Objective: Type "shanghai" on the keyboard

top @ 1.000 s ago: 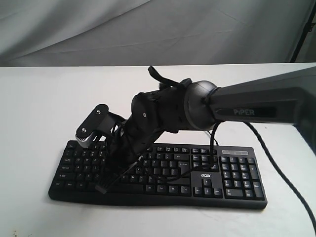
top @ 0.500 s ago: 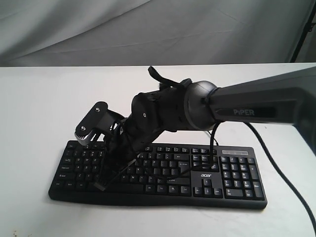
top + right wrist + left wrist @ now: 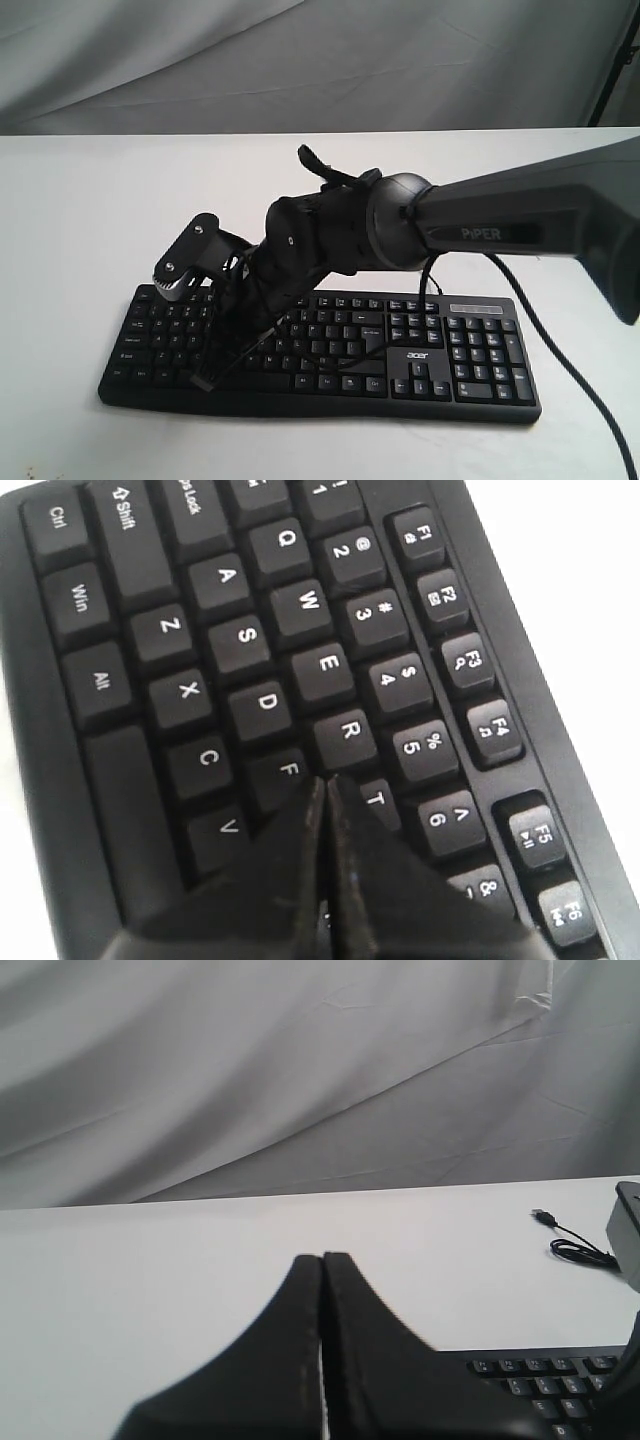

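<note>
The black keyboard (image 3: 330, 345) lies on the white table, its "acer" logo (image 3: 418, 353) near the arrow keys. My right gripper (image 3: 205, 380) reaches across from the right and points down at the left half of the keys. In the right wrist view the right gripper (image 3: 322, 782) is shut with nothing in it, its tips just above the keys between F (image 3: 289, 771) and T (image 3: 376, 798). My left gripper (image 3: 322, 1258) is shut and empty above bare table, with a corner of the keyboard (image 3: 560, 1380) beside it. The left gripper does not show in the exterior view.
A thin black cable with a USB plug (image 3: 572, 1243) lies coiled on the white table (image 3: 80, 220) behind the keyboard, seen next to the edge (image 3: 628, 1230) of my right gripper. The right arm's black cable (image 3: 432, 290) hangs over the keys. A grey cloth backdrop (image 3: 300, 60) closes off the far side.
The right arm's long link has tilted down a little and its wrist has shifted slightly. The shut fingertips lifted a touch leftward, then settled back over the same left-hand keys.
</note>
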You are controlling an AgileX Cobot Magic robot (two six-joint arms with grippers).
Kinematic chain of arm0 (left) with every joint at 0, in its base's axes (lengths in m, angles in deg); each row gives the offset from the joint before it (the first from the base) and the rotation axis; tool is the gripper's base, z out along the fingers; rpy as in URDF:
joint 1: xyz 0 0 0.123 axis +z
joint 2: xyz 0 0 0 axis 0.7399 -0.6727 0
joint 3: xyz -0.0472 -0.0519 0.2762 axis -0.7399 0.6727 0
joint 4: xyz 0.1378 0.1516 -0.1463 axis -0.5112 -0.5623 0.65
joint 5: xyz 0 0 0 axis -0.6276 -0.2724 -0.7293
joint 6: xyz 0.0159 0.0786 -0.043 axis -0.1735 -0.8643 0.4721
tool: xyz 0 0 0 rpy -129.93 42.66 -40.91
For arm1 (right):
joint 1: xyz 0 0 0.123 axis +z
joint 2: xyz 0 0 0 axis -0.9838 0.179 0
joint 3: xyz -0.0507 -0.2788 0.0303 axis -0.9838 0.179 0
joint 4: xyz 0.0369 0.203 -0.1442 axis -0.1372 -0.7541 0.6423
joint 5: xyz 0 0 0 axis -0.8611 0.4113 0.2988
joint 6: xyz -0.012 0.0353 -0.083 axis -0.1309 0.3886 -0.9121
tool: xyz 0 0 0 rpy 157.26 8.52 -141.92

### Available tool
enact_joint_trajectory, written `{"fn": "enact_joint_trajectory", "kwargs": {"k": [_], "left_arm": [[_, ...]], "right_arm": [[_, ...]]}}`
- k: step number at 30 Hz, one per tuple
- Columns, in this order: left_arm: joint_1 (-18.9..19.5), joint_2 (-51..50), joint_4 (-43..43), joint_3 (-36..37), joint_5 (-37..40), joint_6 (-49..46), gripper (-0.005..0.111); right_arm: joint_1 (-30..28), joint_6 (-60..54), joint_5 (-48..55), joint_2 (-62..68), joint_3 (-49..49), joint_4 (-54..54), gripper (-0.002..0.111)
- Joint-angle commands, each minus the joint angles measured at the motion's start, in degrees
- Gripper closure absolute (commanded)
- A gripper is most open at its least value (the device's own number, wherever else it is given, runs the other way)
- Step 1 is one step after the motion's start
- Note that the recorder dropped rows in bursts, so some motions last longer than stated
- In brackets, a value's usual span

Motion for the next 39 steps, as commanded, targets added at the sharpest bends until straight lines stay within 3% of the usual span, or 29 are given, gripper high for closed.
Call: {"fn": "enact_joint_trajectory", "kwargs": {"k": [1,16,39], "left_arm": [[-0.4,0.1,0.0,0.1,-0.3,0.2,0.107],[-0.4,0.1,0.0,0.1,-0.3,0.2,0.107],[-0.4,0.1,0.0,0.1,-0.3,0.2,0.107]], "right_arm": [[-0.2,-0.3,-0.2,0.8,-0.3,-0.6,0.108],[-0.2,4.5,2.6,-4.4,-0.1,5.3,0.108],[-0.8,5.0,0.7,-3.5,2.9,4.3,0.108]]}}
